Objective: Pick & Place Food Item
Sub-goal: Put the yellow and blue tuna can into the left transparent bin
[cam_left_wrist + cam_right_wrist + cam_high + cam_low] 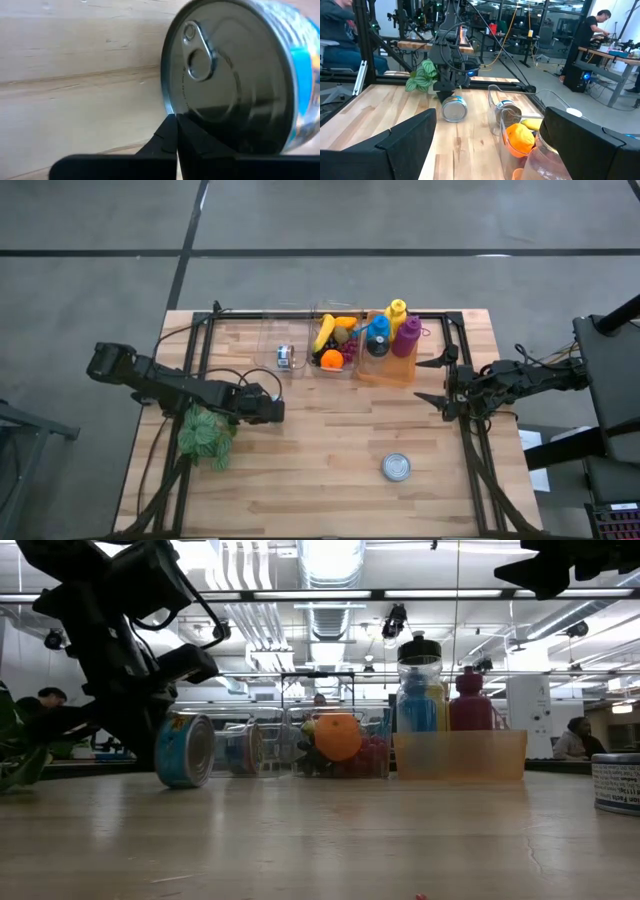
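We find the left gripper (278, 411) low over the wooden table (330, 470), its fingers (172, 142) pressed together with nothing between them; their tips sit at the lid rim of a blue-labelled can (235, 75) that lies on its side on the boards, pull-tab end toward the wrist camera; whether tips and rim actually touch we cannot tell; in the low view the same can (186, 750) rests on the tabletop just beside the dark arm; from the right wrist view it (454, 108) lies directly under the left arm's gripper (444, 85), near a leafy green plant (422, 75); that plant (205, 436) sits at the table's left edge, beside the left arm; the right gripper (437, 380) hangs over the right side of the table with its fingers spread wide and empty, near the bins; at the back of the table stand a clear bin (336, 348) of fruit with an orange (331, 359) and a banana (324, 333), an orange-tinted bin (388, 370) holding four bottles (392, 332), and a clear container (285, 345) with a small can (284, 358) in it; a second can (397, 468) stands upright toward the front right, well apart from both grippers; people (592, 25) work at benches in the room beyond.
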